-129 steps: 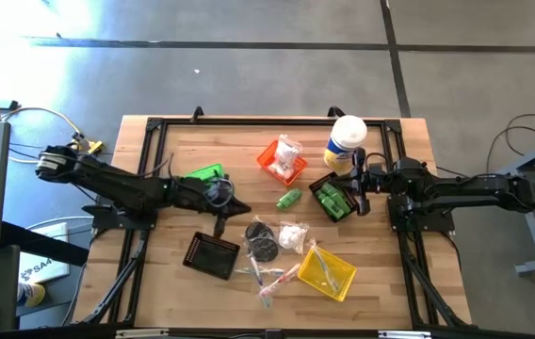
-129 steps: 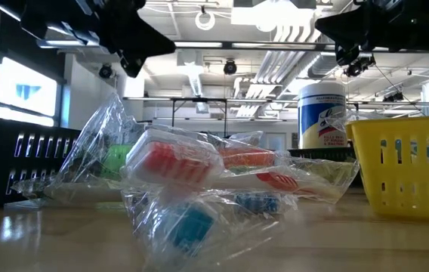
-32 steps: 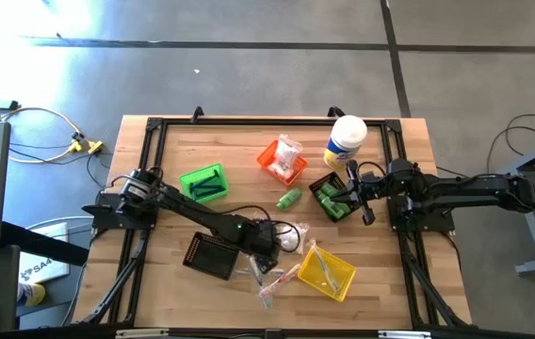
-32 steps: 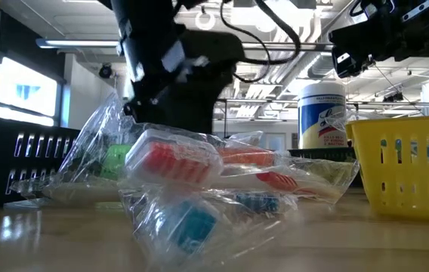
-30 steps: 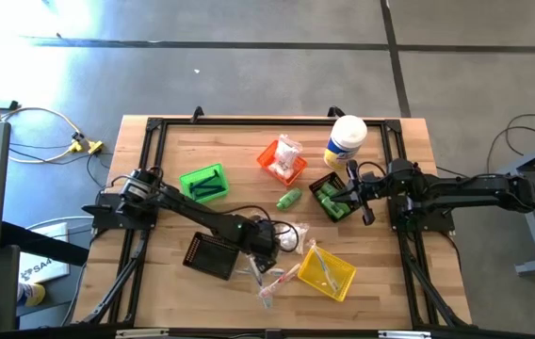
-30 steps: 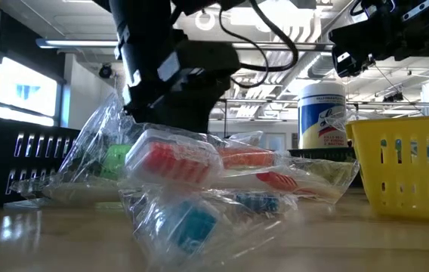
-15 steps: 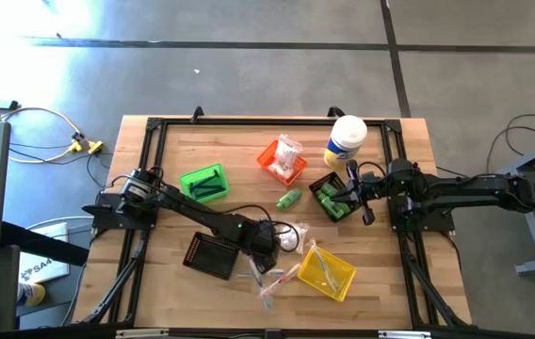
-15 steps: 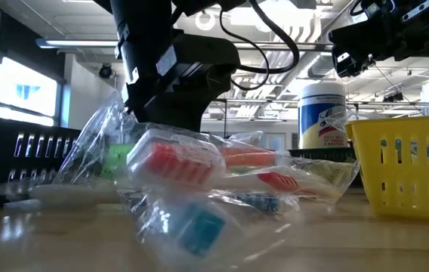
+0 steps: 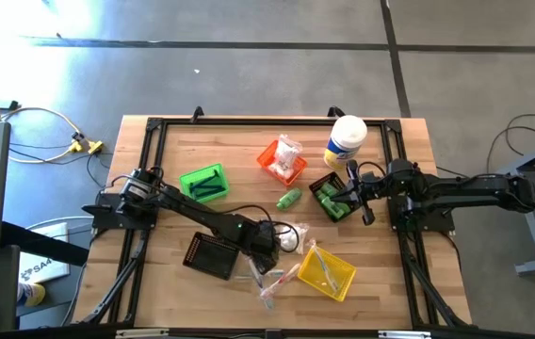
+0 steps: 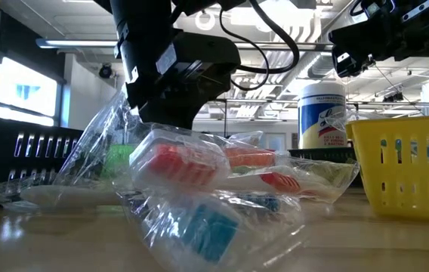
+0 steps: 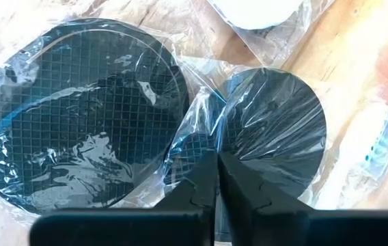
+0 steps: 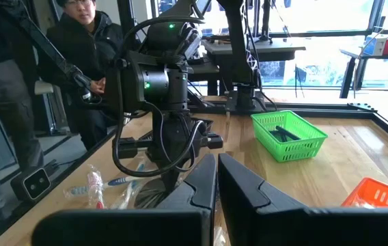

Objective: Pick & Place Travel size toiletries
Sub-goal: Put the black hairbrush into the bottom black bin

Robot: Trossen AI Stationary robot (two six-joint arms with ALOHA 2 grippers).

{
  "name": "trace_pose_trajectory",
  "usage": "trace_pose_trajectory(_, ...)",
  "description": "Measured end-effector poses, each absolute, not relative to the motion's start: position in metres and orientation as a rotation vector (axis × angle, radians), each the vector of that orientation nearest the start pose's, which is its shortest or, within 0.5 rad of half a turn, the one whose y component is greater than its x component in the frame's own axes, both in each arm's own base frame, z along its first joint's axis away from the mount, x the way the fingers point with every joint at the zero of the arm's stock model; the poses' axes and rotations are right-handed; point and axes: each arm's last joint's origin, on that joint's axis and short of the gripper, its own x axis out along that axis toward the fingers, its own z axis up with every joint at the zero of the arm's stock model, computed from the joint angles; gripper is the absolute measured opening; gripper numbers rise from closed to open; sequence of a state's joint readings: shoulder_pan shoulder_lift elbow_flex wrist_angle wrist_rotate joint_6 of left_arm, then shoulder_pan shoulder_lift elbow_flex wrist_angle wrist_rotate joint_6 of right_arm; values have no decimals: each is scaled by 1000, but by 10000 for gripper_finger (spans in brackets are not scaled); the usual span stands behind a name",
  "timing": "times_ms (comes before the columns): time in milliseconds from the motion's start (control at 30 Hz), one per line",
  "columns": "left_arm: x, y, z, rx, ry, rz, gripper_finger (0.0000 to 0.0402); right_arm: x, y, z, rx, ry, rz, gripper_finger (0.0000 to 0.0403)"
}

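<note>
- The left gripper (image 11: pixel 217 158) is down in the middle of the table, in the pile of wrapped toiletries. Its two fingers are squeezed tight together.
- They seem to pinch the clear wrap at the edge of the small round black piece (image 11: pixel 272 126). I cannot tell for sure that the wrap is caught.
- A bigger round black piece (image 11: pixel 78 113) with a grid on it lies just beside the small one. The two wraps touch, so both could come up at once.
- From above, the left gripper (image 9: pixel 269 247) sits between the black bin (image 9: pixel 211 255) and the yellow bin (image 9: pixel 329 272). The clear-wrapped sticks (image 9: pixel 272 282) lie close in front of it.
- To do this step well, I think the arm should go up slowly and straight. That way the thin wrap does not slip out or tear.
- It should watch that only one piece comes up. If the bigger one drags along, put it down and grab again.
- The slippery packets (image 10: pixel 192 177) nearby could slide, so no fast swings.
- The right gripper (image 9: pixel 364 201) waits over by the bin of green bottles (image 9: pixel 332 198), near the tall white canister (image 9: pixel 346 139). Its fingers are pressed together and hold nothing.
</note>
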State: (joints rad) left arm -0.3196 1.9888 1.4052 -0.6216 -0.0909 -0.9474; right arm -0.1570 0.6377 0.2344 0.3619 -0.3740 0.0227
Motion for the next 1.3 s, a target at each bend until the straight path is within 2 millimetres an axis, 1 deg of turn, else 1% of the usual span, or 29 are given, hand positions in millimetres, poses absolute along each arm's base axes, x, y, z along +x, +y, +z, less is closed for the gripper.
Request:
trace_pose_trajectory(200, 380, -123, 170, -588, 1163, 363, 21, 151, -13, 216, 34, 43, 217, 9)
trace_pose_trajectory(333, 380, -123, 172, -587, 1168, 359, 6, 151, -13, 216, 34, 43, 217, 9)
trace_pose_trajectory(500, 387, -125, 185, -553, 1144, 319, 1, 151, -13, 216, 33, 42, 217, 9)
trace_pose_trajectory(833, 390, -125, 211, -485, 1142, 353, 0, 151, -13, 216, 34, 43, 218, 9)
trace_pose_trajectory(1300, 390, -125, 211, -477, 1146, 352, 0, 151, -13, 216, 34, 43, 220, 9)
